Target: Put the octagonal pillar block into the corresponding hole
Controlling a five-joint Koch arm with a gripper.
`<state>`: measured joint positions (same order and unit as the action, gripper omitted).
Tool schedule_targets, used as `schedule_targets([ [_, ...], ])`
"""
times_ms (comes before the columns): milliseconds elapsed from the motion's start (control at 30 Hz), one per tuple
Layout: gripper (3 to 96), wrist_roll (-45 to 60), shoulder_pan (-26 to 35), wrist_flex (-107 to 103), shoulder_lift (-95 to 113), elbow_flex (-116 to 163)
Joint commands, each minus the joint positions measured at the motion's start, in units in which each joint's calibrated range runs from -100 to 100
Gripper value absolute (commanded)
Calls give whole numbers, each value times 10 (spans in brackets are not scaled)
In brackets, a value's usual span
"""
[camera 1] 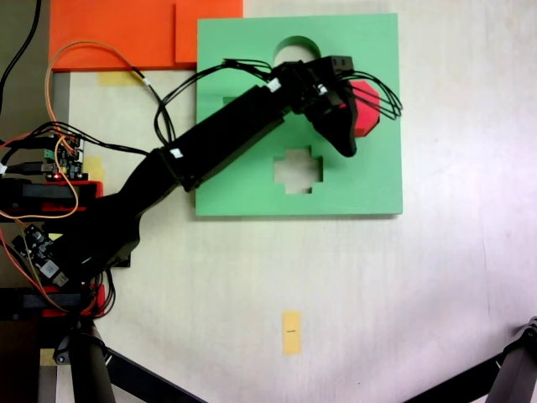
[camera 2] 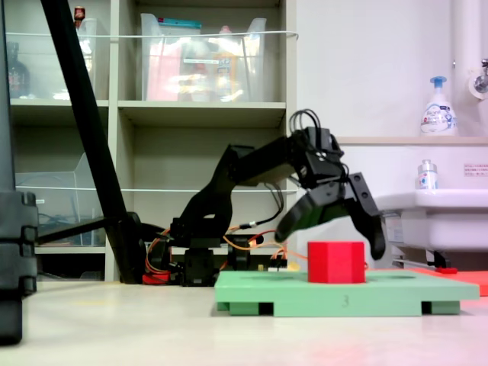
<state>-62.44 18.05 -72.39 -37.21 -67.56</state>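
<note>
**Over the green board, red block stands in place as arm's jaws hang wide**

On the far-right part of the green foam board, as the first exterior view frames it, the octagonal pillar block stands upright, partly hidden by the black gripper above it. From the side, in the second exterior view, the red block rises from the board's top surface with its base at or below that surface; whether it sits fully down in the corresponding hole cannot be told, since the block itself covers that cutout in both exterior views. The round cutout and the cross-shaped cutout lie open and empty.

The gripper hangs just above the block with its two fingers spread, one finger angled down past the block's right edge in the second exterior view and the other to its left. Neither appears to touch the foam.

By the look of it, placement is at its closing step. The next move calls for lifting the arm straight clear without brushing the block, or a gentle press if it stands proud.
</note>
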Motion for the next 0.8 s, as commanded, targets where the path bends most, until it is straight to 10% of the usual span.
schedule_targets([
  [33,954,16,1,-21,115,-33],
  [400,845,200,-37,-58,577,-33],
  [533,555,403,-79,-51,710,-29],
  [800,548,475,-168,-36,682,41],
])
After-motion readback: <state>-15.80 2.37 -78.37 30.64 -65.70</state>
